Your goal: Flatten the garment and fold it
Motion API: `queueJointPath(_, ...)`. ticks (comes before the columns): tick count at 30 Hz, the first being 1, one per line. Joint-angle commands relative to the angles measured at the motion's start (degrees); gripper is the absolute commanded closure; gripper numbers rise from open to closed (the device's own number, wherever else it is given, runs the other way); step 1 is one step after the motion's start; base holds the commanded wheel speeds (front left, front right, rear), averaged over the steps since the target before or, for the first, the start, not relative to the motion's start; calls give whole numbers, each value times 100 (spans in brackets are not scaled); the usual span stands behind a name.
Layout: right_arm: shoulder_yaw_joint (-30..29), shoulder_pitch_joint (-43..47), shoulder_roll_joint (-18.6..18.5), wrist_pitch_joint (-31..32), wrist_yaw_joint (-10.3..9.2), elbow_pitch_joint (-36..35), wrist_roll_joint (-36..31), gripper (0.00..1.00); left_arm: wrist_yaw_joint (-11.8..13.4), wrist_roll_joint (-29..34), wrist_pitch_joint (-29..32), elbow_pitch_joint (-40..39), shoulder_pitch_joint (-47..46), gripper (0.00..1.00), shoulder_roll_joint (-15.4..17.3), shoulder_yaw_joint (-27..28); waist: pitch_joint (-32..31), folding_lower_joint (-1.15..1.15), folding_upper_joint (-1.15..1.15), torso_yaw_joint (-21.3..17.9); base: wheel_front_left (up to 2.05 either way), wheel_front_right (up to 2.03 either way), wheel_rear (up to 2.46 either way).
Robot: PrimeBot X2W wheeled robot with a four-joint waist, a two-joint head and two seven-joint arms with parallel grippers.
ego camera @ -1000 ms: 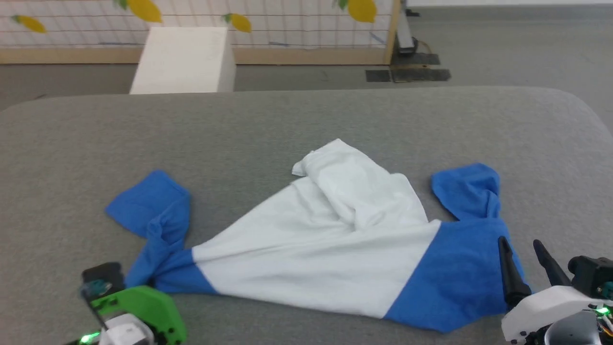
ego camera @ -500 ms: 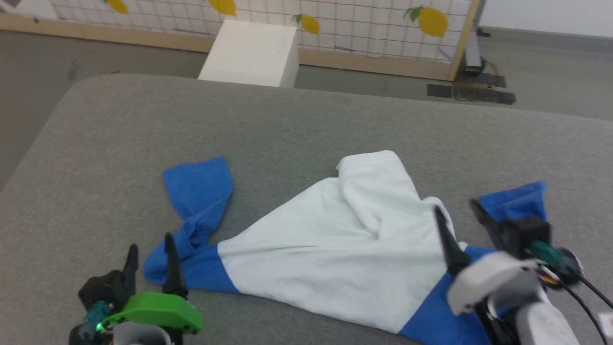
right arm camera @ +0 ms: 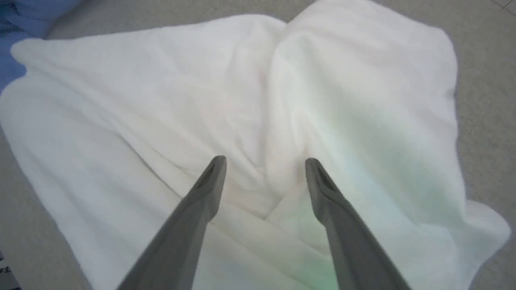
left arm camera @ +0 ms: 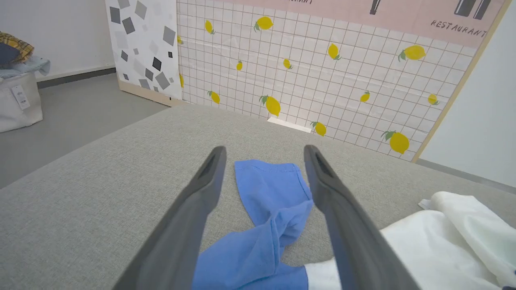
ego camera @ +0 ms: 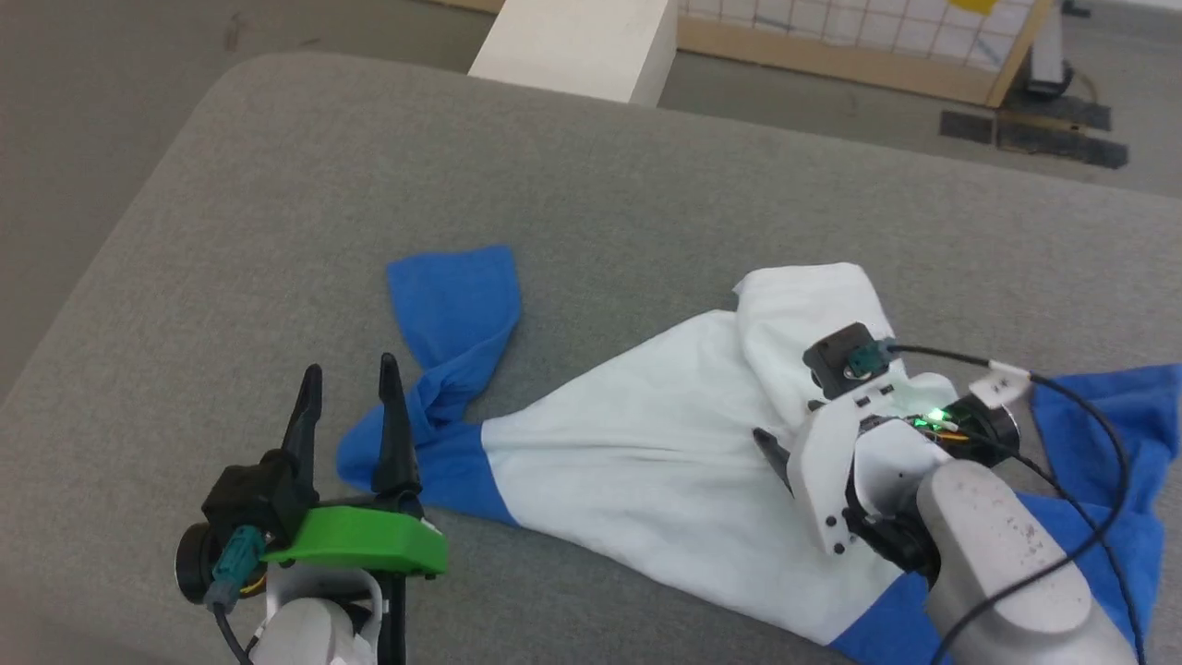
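Grey floor runs along the far left, beside the rounded corner of the grey table. In the left wrist view a white bin with clothes on top stands on that floor by the wall. The left gripper is held well above the table's near left. Its two dark fingers point away from the robot, spread wide with nothing between them. In the head view its right finger overlaps the edge of blue cloth, but they do not touch. Just beside it the garment begins, lying crumpled across the middle and right of the table. Its left sleeve is blue and twisted near the shoulder, with the cuff end flat and pointing toward the far edge. To the right of that, the white body fans out in wrinkles, with a thick fold of white heaped on its far side. Past the table's far edge stand a white box and a gridded screen printed with lemons. The right gripper hangs over the white fold with its fingers parted wide and empty, the tips aimed down at a crease. They are close to the cloth, but contact cannot be told. A green light glows on its wrist. At the far right lies the blue right sleeve, bunched beside the arm.
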Motion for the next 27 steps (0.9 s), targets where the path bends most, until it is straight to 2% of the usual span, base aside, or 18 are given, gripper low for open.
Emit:
queueJointPath(1, 40, -158, -81, 239, -9, 155, 10, 0, -36, 35, -26, -2, -106, 0, -28, -7, 268, 0, 0, 253, 0, 0, 0)
queueJointPath(4, 151, -374, -167, 853, -9, 462, 59, 0, -1, -92, -26, 6, -147, 0, -35, -96, 369, 0, 0, 327, 0, 0, 0)
queueJointPath(5, 192, -424, -190, 986, -9, 499, 113, 33, 19, -133, -26, 10, -161, 0, -36, -133, 394, 0, 0, 348, 0, 0, 0)
queueJointPath(6, 239, -490, -227, 1114, -9, 513, 190, 79, 43, -175, -26, 14, -178, 0, -37, -175, 425, 0, 0, 370, 0, 0, 0)
queueJointPath(7, 302, -552, -284, 1184, -9, 495, 236, 100, 60, -205, -26, 18, -193, 0, -37, -207, 454, 0, 0, 389, 0, 0, 0)
queueJointPath(9, 398, -698, -424, 1265, -9, 424, 355, 100, 93, -247, -26, 15, -234, 0, -37, -264, 510, 0, 0, 424, 0, 0, 0)
queueJointPath(12, 331, -1027, -636, 1025, -9, 239, 486, 100, 131, -292, -27, -2, -292, 0, -38, -327, 609, 0, 0, 462, 0, 0, 0)
queueJointPath(13, -52, -1439, -768, 651, -9, 212, 419, 100, 155, -337, -27, -7, -361, 0, -38, -376, 720, 0, 0, 496, 0, 0, 0)
queueJointPath(18, -1072, -2236, -830, -35, -9, 616, -233, 100, 203, -430, -27, 5, -479, 0, -38, -475, 912, 0, 0, 573, 0, 0, 0)
queueJointPath(24, -2244, -2807, -754, -463, -9, 1303, -1207, 100, 244, -510, -27, 22, -584, 0, -39, -615, 1084, 0, 0, 672, 0, 0, 0)
queueJointPath(27, -2574, -2824, -599, -568, -9, 1586, -1485, 100, 277, -532, -27, 47, -601, 0, -39, -656, 1094, 0, 0, 670, 0, 0, 0)
